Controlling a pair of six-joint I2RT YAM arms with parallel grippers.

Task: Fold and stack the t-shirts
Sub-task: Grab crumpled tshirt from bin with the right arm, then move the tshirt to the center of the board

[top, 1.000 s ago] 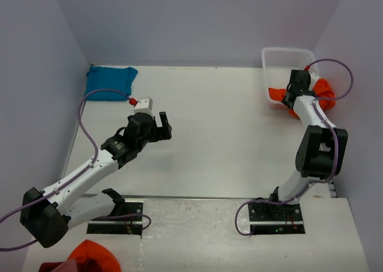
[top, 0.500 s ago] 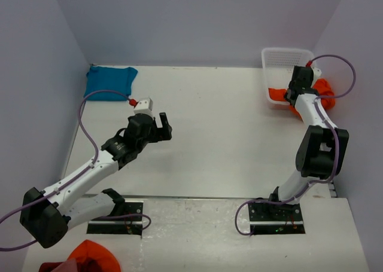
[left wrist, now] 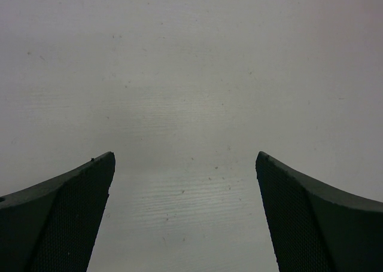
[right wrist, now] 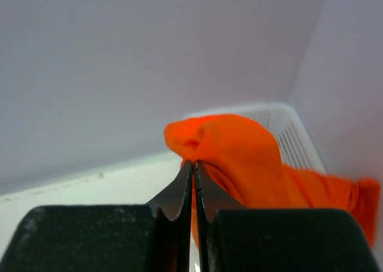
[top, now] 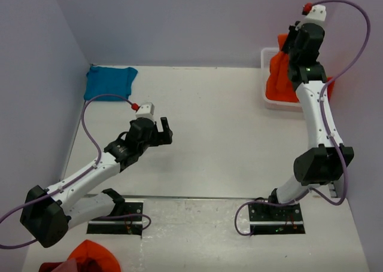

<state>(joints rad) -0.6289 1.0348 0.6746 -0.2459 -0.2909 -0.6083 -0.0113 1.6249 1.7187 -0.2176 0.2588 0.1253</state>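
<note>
Right gripper [right wrist: 193, 164] is pinched tight on the orange t-shirt [right wrist: 233, 146], held high so it hangs up out of the white basket [top: 281, 104], likely for spreading. Left gripper [left wrist: 184, 158] gapes empty over the table [top: 227, 134], ready to assist. Teal t-shirt [top: 109, 81] lies at the far-left corner.

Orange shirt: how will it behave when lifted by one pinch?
Probably floppy: the orange shirt drapes in folds from the shut right claw. Likely light, since one small pinch holds it. Its tail may drag on the basket.

White table [top: 215, 140], teal-blue t-shirt [top: 109, 81] flat in its far-left corner, white basket [top: 280, 104] at its far-right edge.
</note>
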